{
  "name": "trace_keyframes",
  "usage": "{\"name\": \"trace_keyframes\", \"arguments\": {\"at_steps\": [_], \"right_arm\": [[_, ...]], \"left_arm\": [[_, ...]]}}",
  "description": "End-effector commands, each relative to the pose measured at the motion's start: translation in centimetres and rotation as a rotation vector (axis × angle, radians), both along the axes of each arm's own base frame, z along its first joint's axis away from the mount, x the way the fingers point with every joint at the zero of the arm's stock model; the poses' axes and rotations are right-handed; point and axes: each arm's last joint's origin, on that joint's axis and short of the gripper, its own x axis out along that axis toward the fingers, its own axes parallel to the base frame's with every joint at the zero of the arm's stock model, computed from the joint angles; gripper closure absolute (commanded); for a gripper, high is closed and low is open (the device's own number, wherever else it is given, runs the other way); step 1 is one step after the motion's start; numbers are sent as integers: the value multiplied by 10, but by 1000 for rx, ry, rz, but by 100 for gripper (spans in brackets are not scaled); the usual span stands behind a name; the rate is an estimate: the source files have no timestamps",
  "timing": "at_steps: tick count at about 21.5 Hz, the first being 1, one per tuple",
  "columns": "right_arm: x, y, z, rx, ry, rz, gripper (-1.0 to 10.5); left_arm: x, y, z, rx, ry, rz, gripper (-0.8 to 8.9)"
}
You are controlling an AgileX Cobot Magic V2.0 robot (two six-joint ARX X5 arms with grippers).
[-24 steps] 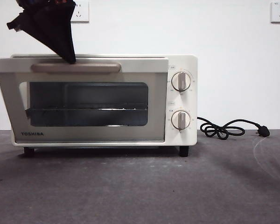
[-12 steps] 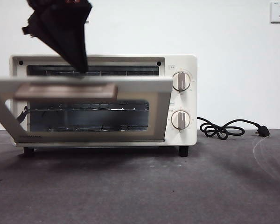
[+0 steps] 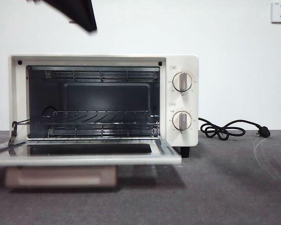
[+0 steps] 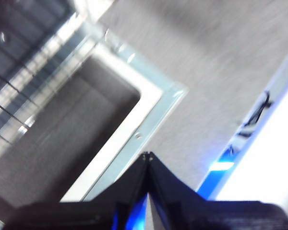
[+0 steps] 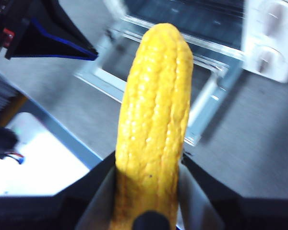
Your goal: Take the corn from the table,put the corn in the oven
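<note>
Above the table [image 3: 234, 187], our right gripper [image 5: 149, 167] clamps the corn [image 5: 153, 120] at its base; our left gripper [image 4: 148, 158] is pinched closed, empty. The cob looks stiff, light and bumpy, so 2 jaws at the base should carry it into the open oven [image 3: 182, 61].

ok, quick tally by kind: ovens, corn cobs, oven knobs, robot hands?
oven: 1
corn: 1, held in the right hand
knobs: 2, upper and lower
hands: 2, counting the left hand
Total: 6

Left gripper [image 4: 148, 155] raised, jaws pressed together, right gripper [image 5: 149, 165] clamped — holding corn [image 5: 153, 120]
</note>
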Motion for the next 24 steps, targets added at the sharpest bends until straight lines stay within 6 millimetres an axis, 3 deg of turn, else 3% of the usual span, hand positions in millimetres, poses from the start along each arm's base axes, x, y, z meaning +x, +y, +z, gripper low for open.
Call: {"name": "trace_keyframes", "arguments": {"at_steps": [1,9,14,19,24], "right_arm": [[-2,6,7,53,-46,46,958],[-9,32,19,180,-159,179,958],[-5,77,16,234,-273,300,958],[13,124,-8,126,-422,331,958],[36,164,-51,-169,-626,347,958]], "left_arm": [[-14,10,12,-43,-33,5,819],[-60,53,52,-216,-173,26,819],[-108,103,72,-332,-302,118,819],[-149,146,68,-353,-332,219,819],[-173,172,58,-352,-314,301,819]]}}
